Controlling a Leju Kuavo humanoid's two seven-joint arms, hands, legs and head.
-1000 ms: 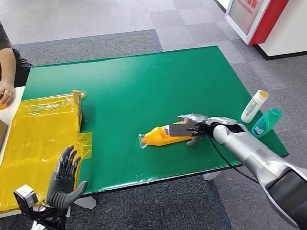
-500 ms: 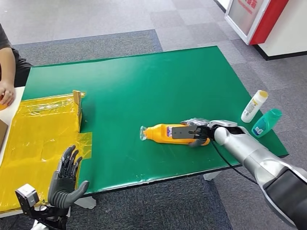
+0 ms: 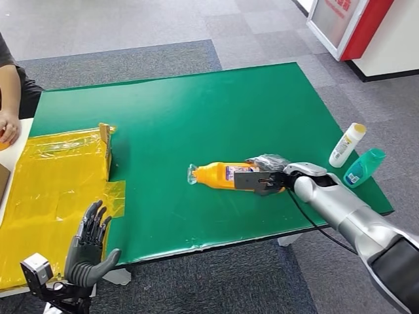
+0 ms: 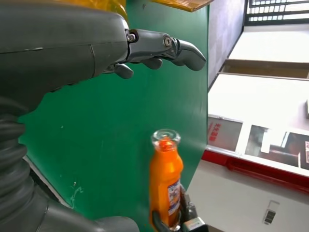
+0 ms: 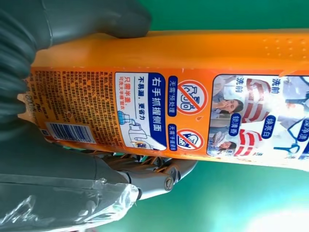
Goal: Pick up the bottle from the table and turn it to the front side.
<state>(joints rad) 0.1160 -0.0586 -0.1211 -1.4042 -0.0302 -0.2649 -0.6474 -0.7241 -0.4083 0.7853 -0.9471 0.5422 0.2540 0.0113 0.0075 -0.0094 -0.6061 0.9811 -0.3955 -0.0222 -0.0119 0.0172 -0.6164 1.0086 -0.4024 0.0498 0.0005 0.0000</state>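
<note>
Green table [image 3: 163, 124], right hand [image 3: 264, 176] fingers gripping orange bottle [image 3: 222, 175], label close-up at wrist, left hand [image 3: 89, 245] fingers spread.

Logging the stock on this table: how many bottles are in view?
3: an orange plastic bottle lying mid-table, held by the right hand; a white bottle with a yellow cap and a teal bottle, both standing at the table's right edge.

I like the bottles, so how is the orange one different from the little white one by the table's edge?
The orange bottle is longer than the white bottle. The orange one has a clear cap; the white one has a yellow cap. The right hand grips the orange bottle with its fingers, while nothing touches the white one. The white one stands upright, while the orange one lies on its side above the green table.
</note>
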